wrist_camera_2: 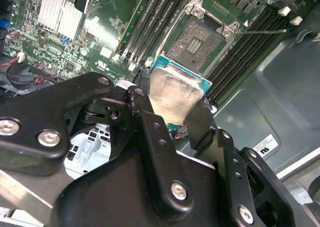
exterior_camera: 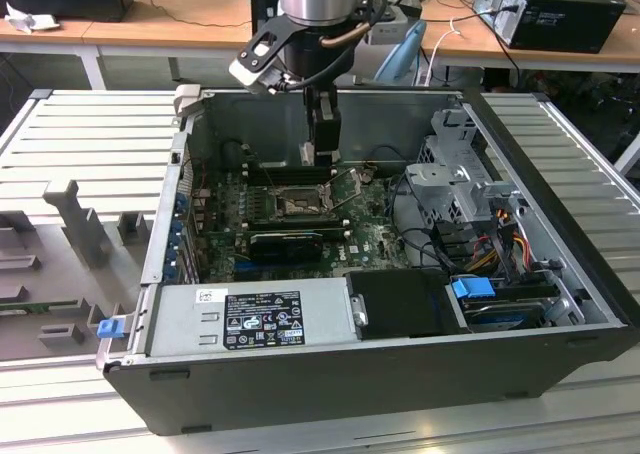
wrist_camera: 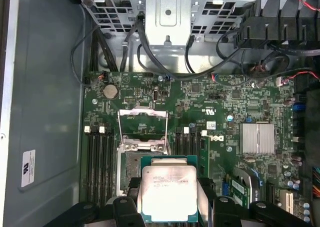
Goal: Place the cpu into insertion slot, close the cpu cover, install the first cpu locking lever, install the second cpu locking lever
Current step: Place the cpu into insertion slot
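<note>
My gripper (exterior_camera: 321, 154) hangs inside the open computer case, shut on the cpu (wrist_camera_2: 172, 94), a small square chip with a dull silver top and a green edge. Black fingers (wrist_camera_2: 145, 114) press on two opposite sides of the chip. In the first wrist view the cpu (wrist_camera: 167, 192) hovers just above and partly over the insertion slot (wrist_camera: 129, 169). The dark, silver-rimmed insertion slot (wrist_camera_2: 197, 39) lies bare on the green motherboard. The cpu cover (wrist_camera: 142, 122) stands swung open beyond the slot. A thin wire lever (wrist_camera_2: 265, 31) sticks out beside the slot.
Long black memory slots (wrist_camera: 97, 162) flank the socket. A black graphics card (exterior_camera: 285, 242) lies in front of it, then the power supply (exterior_camera: 255, 317). A metal drive cage (exterior_camera: 455, 179) with cables fills the exterior view's right. A finned heatsink (wrist_camera: 256, 138) sits on the board.
</note>
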Robot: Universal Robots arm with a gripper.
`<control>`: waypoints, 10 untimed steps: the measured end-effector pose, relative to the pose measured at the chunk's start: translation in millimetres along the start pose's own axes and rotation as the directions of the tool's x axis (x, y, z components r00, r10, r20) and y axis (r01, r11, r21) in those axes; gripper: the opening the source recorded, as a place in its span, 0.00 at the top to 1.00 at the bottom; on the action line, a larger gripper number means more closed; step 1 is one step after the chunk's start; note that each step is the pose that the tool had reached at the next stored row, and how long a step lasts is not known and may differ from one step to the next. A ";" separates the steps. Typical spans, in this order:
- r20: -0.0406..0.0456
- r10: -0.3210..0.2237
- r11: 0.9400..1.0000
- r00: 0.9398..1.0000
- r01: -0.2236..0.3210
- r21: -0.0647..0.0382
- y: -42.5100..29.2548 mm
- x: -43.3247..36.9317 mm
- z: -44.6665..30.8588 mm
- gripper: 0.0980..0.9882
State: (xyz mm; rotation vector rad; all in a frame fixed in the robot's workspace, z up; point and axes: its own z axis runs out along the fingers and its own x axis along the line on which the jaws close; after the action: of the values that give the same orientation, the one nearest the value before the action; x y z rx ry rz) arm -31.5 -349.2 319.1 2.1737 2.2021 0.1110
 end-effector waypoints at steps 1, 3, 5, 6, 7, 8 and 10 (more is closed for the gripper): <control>0.000 0.000 1.000 1.000 0.000 0.000 -0.1 0.0 0.9 0.52; 0.000 0.000 1.000 1.000 0.000 0.000 -0.3 -0.1 3.0 0.52; 0.000 0.000 1.000 1.000 0.000 0.001 -0.6 -0.1 5.6 0.52; 0.000 0.000 1.000 1.000 0.000 0.001 -0.7 -0.1 6.8 0.52; 0.000 0.000 1.000 1.000 0.000 0.003 -0.9 -0.1 9.1 0.52; 0.000 0.000 1.000 1.000 0.000 0.003 -1.2 -0.1 10.4 0.52; 0.000 0.000 1.000 1.000 0.000 0.003 -1.6 -0.1 11.2 0.52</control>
State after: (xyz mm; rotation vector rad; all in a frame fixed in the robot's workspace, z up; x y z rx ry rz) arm -32.2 -349.1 307.9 2.1757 2.2037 0.1080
